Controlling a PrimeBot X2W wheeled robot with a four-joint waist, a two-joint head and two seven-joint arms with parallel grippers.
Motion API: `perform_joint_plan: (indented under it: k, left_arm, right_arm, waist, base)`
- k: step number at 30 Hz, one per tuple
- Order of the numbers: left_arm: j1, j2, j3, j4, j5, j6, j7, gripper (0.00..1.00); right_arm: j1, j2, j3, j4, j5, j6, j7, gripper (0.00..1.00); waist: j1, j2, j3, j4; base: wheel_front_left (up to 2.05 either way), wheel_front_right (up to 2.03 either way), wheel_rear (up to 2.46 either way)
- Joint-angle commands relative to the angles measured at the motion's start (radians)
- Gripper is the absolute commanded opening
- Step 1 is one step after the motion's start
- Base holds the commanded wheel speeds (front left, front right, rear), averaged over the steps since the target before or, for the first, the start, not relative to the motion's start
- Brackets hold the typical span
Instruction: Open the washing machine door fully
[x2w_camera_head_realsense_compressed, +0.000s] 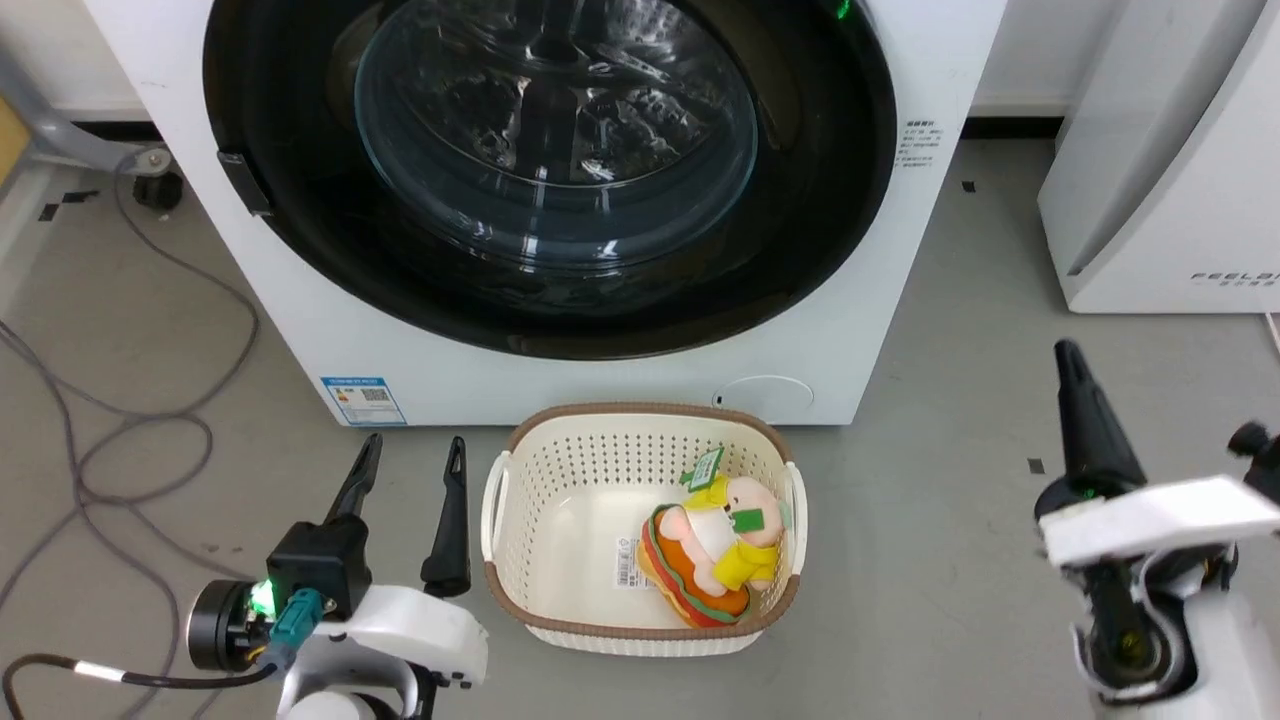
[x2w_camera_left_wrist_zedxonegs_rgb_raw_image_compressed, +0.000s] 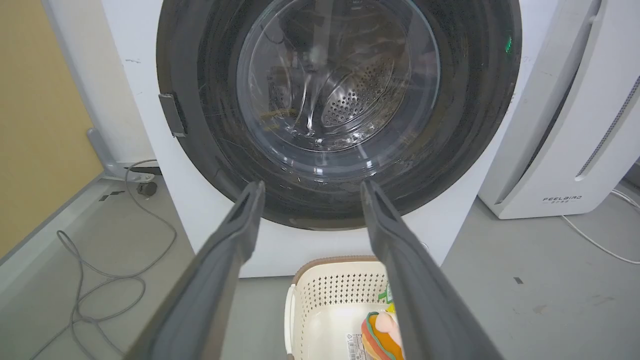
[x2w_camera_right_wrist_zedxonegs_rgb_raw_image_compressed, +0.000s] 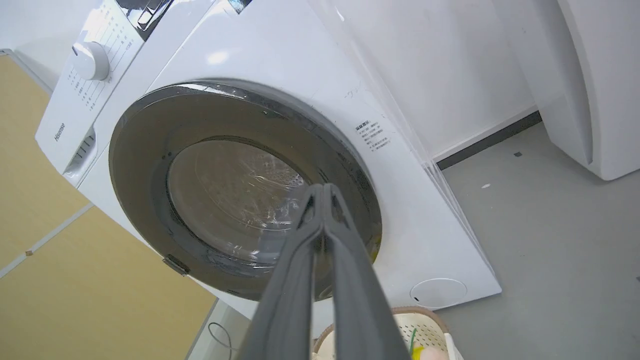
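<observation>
Reads Hisense on white washer (x2w_camera_right_wrist_zedxonegs_rgb_raw_image_compressed: 280, 50), FEELBIRD on white appliance (x2w_camera_left_wrist_zedxonegs_rgb_raw_image_compressed: 550, 150). Faces closed round glossy black washing machine door (x2w_camera_head_realsense_compressed: 550, 170), apart: left pincer (x2w_camera_head_realsense_compressed: 416, 441) wide, right pincer (x2w_camera_head_realsense_compressed: 1068, 355) pinched, both empty.

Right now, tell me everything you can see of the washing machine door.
The washing machine door is a large round disc: a glossy black ring around a bulging clear glass bowl, through which the perforated steel drum shows. A small grey tab sits on its left edge. It looks shut, flush in the white washer's front. Nothing touches it.
</observation>
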Motion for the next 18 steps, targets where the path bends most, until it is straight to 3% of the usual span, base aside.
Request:
perform_joint_plan:
  k: [1, 18]
  left_arm:
    - [-0.023, 0.001, -0.005, -0.001, -0.008, 0.003, -0.011, 1.0]
    - [-0.082, 0.001, -0.023, -0.006, -0.027, -0.007, -0.045, 1.0]
  right_arm:
    - [-0.052, -0.012, -0.009, 0.027, 0.06, 0.0, 0.006, 0.0]
    - [-0.433, -0.103, 0.022, 0.268, 0.312, 0.0, 0.064, 0.0]
  waist:
    - [0.0, 0.0, 0.012, -0.001]
    - [0.0, 0.0, 0.102, 0.011]
  base:
    - [0.0, 0.0, 0.0]
    - [0.0, 0.0, 0.0]
